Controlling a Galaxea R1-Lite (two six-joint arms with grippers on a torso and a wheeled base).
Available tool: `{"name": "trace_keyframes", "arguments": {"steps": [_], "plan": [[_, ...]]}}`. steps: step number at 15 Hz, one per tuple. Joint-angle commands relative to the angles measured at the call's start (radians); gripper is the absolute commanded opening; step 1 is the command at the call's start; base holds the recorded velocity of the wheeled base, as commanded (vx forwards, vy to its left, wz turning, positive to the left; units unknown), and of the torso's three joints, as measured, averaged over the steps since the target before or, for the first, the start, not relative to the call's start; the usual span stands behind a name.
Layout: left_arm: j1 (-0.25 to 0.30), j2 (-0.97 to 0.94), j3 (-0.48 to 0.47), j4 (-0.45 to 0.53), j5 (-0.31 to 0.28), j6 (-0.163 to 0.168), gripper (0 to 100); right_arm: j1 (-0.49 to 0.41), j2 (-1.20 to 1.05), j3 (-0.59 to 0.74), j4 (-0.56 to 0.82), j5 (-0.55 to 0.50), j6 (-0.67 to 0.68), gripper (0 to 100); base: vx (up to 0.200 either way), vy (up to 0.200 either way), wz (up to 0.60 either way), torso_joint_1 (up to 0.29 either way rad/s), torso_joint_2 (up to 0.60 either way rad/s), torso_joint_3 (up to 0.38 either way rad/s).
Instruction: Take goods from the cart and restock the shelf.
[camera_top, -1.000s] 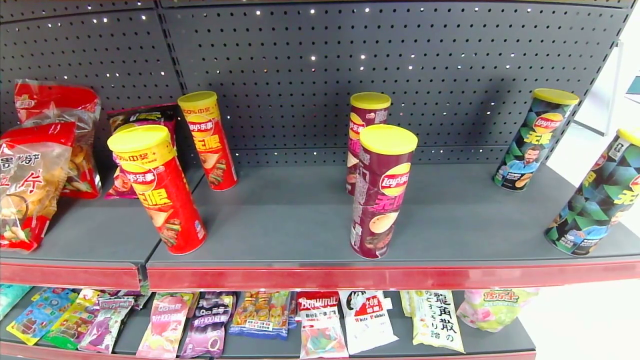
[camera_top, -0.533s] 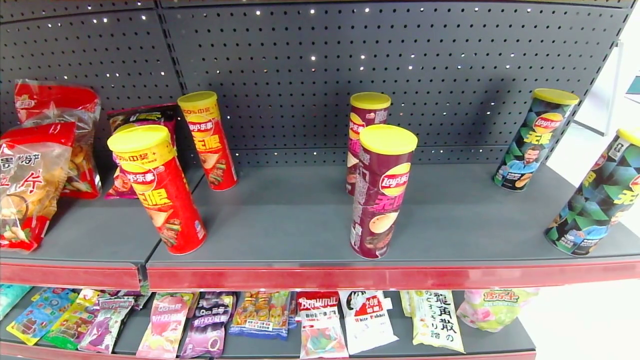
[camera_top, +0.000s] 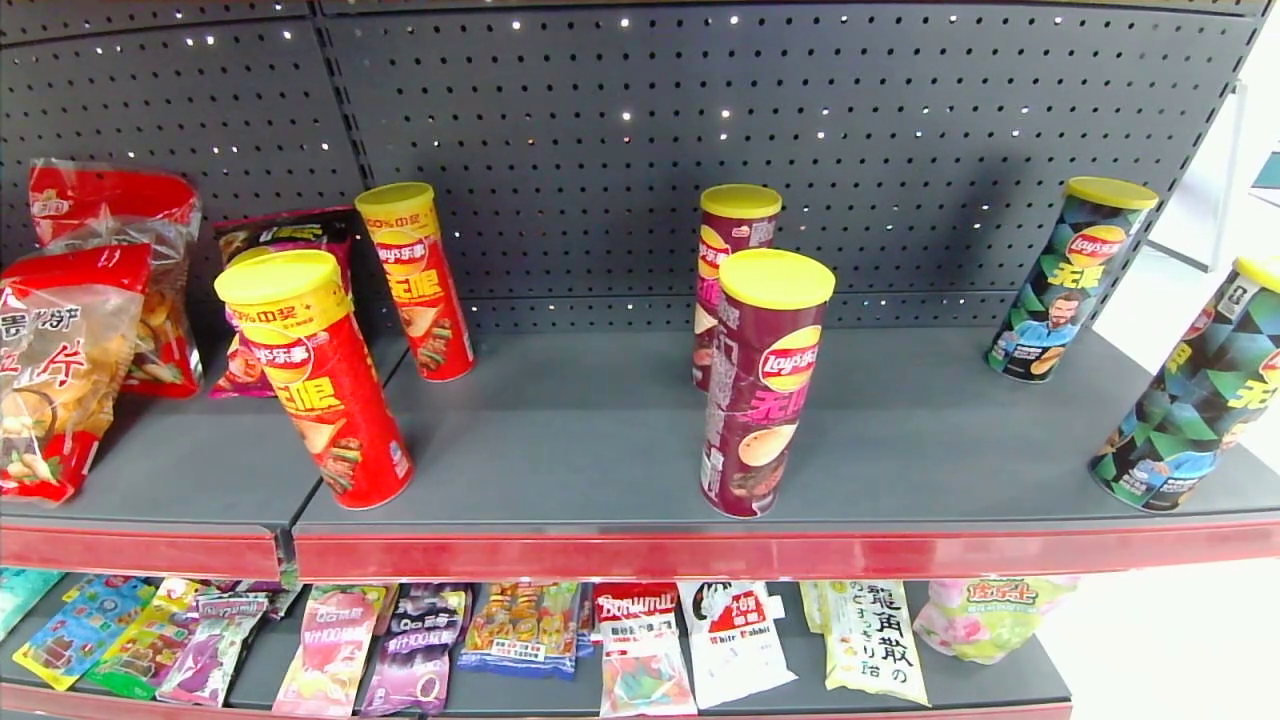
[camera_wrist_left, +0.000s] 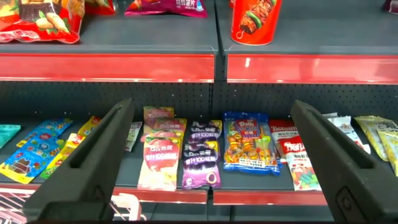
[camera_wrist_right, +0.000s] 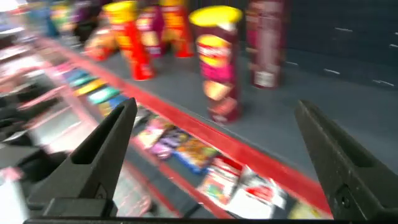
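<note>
The upper shelf (camera_top: 600, 450) has a dark board with a red front edge. On it stand two red chip cans (camera_top: 315, 380) (camera_top: 415, 280), two maroon cans (camera_top: 765, 385) (camera_top: 735, 235) and two green-black cans (camera_top: 1070, 280) (camera_top: 1190, 390), all with yellow lids. My left gripper (camera_wrist_left: 211, 106) is open with nothing between its fingers. It sits low in front of the lower shelf's candy packets (camera_wrist_left: 202, 155), under the red can (camera_wrist_left: 255, 22). My right gripper (camera_wrist_right: 216, 106) is open and holds nothing, off the shelf's front edge facing the front maroon can (camera_wrist_right: 217, 62).
Snack bags (camera_top: 70, 360) lean at the upper shelf's left end. A row of candy packets (camera_top: 640, 640) lies along the lower shelf. Bare board lies between the red and maroon cans and between the maroon and green-black cans. A perforated back panel (camera_top: 620, 150) closes the rear.
</note>
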Motion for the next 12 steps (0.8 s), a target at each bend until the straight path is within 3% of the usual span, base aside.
{"name": "trace_keyframes", "arguments": {"steps": [1,4,10,12], "plan": [[0.001,-0.001,0.0,0.0,0.0,0.0,100,0.076,0.39,-0.083,-0.173,0.177,0.006,100,0.0,0.0,0.0,0.0,0.0,0.0],[-0.001,-0.001,0.0,0.0,0.0,0.0,100,0.076,0.582,-0.076,-0.306,0.335,-0.034,100,0.0,0.0,0.0,0.0,0.0,0.0],[-0.001,-0.001,0.0,0.0,0.0,0.0,100,0.046,0.764,-0.135,-0.316,0.573,-0.25,100,0.0,0.0,0.0,0.0,0.0,0.0],[-0.001,-0.001,0.0,0.0,0.0,0.0,100,0.044,0.809,-0.19,-0.316,0.591,-0.253,100,0.0,0.0,0.0,0.0,0.0,0.0]]}}
